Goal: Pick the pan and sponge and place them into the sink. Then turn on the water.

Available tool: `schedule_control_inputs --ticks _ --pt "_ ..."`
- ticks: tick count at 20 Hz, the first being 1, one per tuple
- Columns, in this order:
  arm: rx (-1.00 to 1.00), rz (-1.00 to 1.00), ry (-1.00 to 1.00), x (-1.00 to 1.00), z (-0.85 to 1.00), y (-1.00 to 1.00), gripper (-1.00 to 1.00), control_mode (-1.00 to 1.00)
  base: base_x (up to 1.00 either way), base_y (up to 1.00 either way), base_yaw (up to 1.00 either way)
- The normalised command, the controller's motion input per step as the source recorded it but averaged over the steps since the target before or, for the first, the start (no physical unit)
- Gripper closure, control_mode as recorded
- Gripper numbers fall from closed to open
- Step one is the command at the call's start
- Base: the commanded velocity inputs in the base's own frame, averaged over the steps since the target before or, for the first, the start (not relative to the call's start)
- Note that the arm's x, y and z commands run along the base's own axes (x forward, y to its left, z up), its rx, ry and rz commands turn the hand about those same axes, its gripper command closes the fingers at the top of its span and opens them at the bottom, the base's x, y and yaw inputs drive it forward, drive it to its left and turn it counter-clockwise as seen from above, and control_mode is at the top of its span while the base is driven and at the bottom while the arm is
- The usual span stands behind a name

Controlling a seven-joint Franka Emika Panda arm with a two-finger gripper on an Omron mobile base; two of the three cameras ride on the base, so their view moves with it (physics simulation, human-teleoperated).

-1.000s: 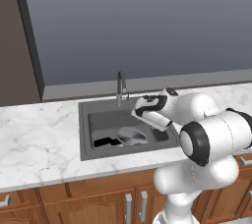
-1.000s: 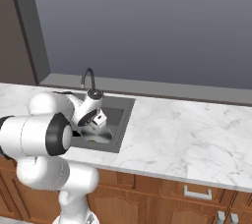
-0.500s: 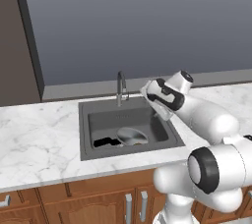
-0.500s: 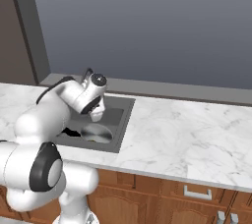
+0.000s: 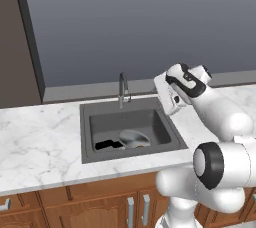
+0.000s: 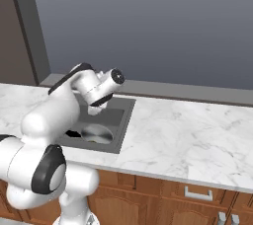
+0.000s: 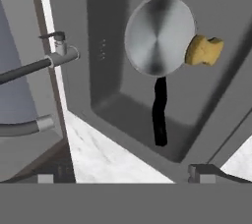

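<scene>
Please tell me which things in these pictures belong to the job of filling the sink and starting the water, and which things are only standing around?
Belonging to the job:
- pan, lying in the sink
- sponge, in the sink against the pan's rim
- sink
- faucet, no water running
- gripper, open, above the sink

Only standing around:
- marble counter
- wooden cabinet fronts
- grey back wall

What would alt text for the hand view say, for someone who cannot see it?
Looking down into a dark grey sink, a round silver pan lies on the bottom with its black handle pointing toward the camera. A yellow sponge sits against the pan's rim. A grey faucet stands at the left.
</scene>
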Motion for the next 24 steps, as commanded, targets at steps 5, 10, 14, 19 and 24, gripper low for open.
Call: schedule_control_inputs --ticks 5,10,14,19,24 --pt "0.40 -0.19 0.09 0.32 -0.36 0.02 -1.00 -1.00 0.00 0.00 0.00" --pt "0.37 -0.21 0.05 0.59 -0.10 0.00 -1.00 -1.00 0.00 0.00 0.00" --pt "0.36 -0.22 0.03 0.63 0.00 0.00 -1.00 -1.00 0.00 0.00 0.00" --pt "0.29 -0.19 0.07 0.36 -0.23 0.01 -1.00 -1.00 0.00 0.00 0.00" --pt "0.26 -0.12 0.10 0.33 -0.17 0.00 -1.00 -1.00 0.00 0.00 0.00"
